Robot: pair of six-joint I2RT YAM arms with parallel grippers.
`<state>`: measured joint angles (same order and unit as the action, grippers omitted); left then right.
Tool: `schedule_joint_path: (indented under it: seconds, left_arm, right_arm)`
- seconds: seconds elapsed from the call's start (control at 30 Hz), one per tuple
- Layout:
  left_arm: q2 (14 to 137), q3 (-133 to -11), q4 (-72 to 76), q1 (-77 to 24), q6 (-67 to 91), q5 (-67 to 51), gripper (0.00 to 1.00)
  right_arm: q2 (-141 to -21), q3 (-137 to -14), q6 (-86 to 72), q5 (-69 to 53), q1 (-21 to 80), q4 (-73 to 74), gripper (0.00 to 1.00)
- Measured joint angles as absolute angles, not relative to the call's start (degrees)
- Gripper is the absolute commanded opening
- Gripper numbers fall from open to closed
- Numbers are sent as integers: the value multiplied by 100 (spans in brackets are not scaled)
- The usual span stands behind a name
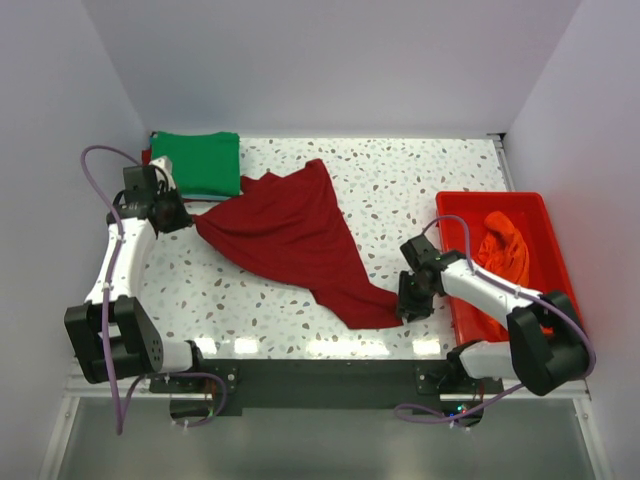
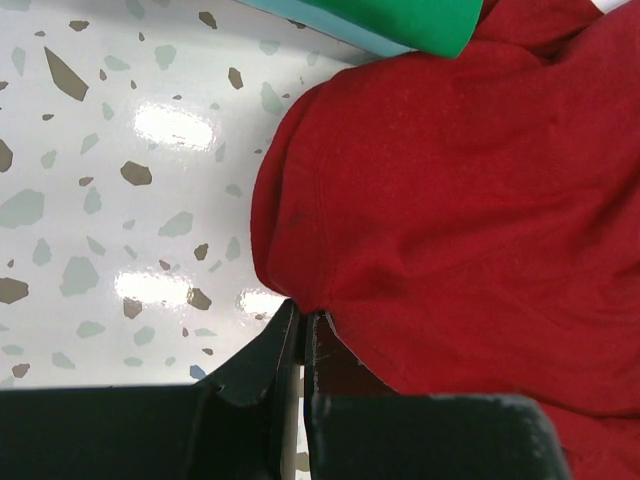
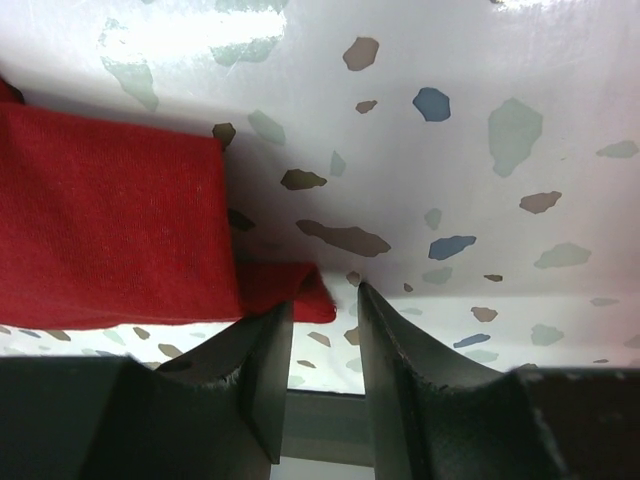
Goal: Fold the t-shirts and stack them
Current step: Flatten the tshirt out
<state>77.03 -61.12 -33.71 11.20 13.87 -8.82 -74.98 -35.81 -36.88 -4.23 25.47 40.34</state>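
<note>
So that it can be drawn flat, the red shirt (image 1: 290, 240) is spread on the table (image 1: 420, 180) beside the green shirt (image 1: 200, 162), that end pinched by the left gripper (image 1: 178, 214), jaws closed; at the far corner the right gripper (image 1: 408, 300) is held with jaws parted, nothing gripped.

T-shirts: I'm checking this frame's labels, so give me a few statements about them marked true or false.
1. The green shirt lies folded at the table's far left corner. True.
2. The orange shirt lies on the table. False: it sits in the tub.
3. The red shirt is folded. False: it lies spread out between the arms.
4. The right end effector has its jaws apart at the red shirt's corner. True.
</note>
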Motion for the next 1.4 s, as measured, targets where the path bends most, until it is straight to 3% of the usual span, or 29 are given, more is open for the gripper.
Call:
schedule_joint_path:
  seconds: [0.23,0.77,0.9,0.97,1.23,1.4]
  left_arm:
    - [7732,-6114,-3365,1120,1387,-884,0]
    - [7852,-6112,-3352,1120,1387,-886,0]
    - [7920,-6114,-3352,1120,1387,-902,0]
    - [7929,-6114,-3352,1120,1387,-923,0]
    - [7950,-6114,-3354,1120,1387,-945,0]
    - [7950,-6112,-3336,1120,1424,-952,0]
  right_arm:
    - [-7516,-3583,-3688,-373,2613,4062,30]
    - [-7531,-3612,-3905,-209,3085,4027,31]
    - [-7583,-3612,-3909,-244,3118,4012,20]
    - [-7620,-3612,-3896,-270,3118,4014,0]
    - [-7634,-3769,-3927,-419,3164,4228,0]
    - [-7192,-5037,-3870,-311,3087,5181,0]
